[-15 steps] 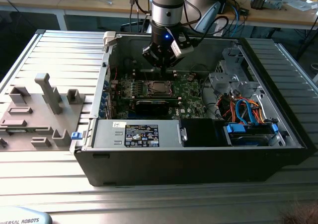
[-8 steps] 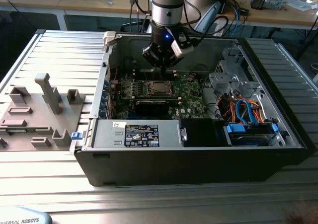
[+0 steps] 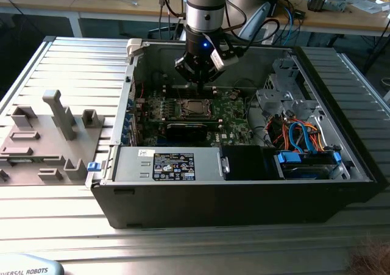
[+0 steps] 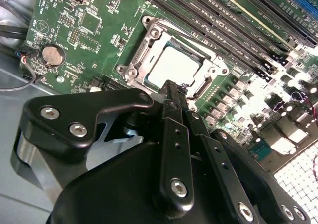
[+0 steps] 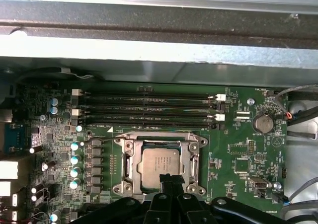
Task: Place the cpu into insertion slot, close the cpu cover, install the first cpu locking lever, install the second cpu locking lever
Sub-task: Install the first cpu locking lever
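Chip: we see the small square silver-topped cpu (image 5: 160,163) seated in its socket, mid-frame, under the thin silvery square cpu cover (image 5: 160,144).
Fingers: the black gripper (image 5: 169,180) is pressed shut, empty (tips at the chip's near edge).

You're looking at a silver-grey cylindrical arm (image 3: 205,0) in the upper middle of the exterior view, banded with a darker ring and ending in a black wrist section that shows a small blue light. Black cables loop off its upper right side there. Below it sits the black gripper (image 3: 198,89), a cluster of angular matte links with a white patch on one side. In the second wrist view the gripper (image 4: 175,92) fills the lower frame: glossy black link bars, rounded at the ends, pinned with silver hex-socket screws, small holes down the centre bar. In the first wrist view its fingers (image 5: 170,180) rise dark from the bottom edge.
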{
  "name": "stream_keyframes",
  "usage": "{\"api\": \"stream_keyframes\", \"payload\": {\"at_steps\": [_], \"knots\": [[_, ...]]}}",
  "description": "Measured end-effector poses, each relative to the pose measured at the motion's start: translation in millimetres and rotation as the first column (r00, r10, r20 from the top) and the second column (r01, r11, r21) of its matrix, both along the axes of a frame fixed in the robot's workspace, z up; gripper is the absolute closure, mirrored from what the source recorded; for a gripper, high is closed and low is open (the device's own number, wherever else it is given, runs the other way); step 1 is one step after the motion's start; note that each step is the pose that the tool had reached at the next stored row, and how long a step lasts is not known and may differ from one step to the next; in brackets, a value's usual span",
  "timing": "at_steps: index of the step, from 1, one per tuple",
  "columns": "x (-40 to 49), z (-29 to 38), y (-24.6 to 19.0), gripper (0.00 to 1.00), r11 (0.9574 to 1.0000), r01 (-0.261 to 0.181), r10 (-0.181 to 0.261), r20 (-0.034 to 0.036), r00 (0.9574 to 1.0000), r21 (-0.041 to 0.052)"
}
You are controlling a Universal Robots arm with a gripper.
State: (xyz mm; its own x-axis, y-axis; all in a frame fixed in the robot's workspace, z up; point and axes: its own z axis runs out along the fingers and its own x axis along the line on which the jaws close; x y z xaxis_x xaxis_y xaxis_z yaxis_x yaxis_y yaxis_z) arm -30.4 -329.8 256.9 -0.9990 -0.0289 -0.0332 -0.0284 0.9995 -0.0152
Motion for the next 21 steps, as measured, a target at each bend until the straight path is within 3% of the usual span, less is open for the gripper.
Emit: {"api": "stream_keyframes", "payload": {"at_steps": [21], "knots": [[0.0, 0.0, 0.0, 0.89, 0.9988, -0.048, 0.048, -0.0001, 0.9988, -0.0022]]}}
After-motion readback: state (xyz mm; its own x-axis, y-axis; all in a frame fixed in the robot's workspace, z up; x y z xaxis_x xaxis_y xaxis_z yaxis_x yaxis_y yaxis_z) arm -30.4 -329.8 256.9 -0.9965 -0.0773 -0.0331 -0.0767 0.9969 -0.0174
